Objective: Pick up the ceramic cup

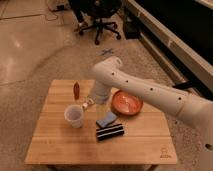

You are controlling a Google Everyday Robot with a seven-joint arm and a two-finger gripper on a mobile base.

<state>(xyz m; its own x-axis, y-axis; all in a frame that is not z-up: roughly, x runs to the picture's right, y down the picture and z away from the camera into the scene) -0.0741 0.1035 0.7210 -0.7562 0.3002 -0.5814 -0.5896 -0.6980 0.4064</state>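
The cup point(74, 116) stood upright on the left part of the wooden table point(60, 145). The gripper point(88, 104) hung well above the table, between the cup and the bowl point(126, 103). If it was open or closed, I could not tell

**Table count: six items, one gripper**

You have one light wooden table point(145, 146). On it:
- one small plain white ceramic cup point(74, 116), near left
- one wide shallow red-orange bowl point(126, 103), right
- one small reddish-brown upright item point(76, 90), far left
- one flat blue pad point(106, 119), near centre
- one black white-striped packet point(110, 132), near centre
- one small white bottle, just behind the cup

One gripper point(88, 104) hangs just right of the cup. One black office chair point(100, 17) stands far back.
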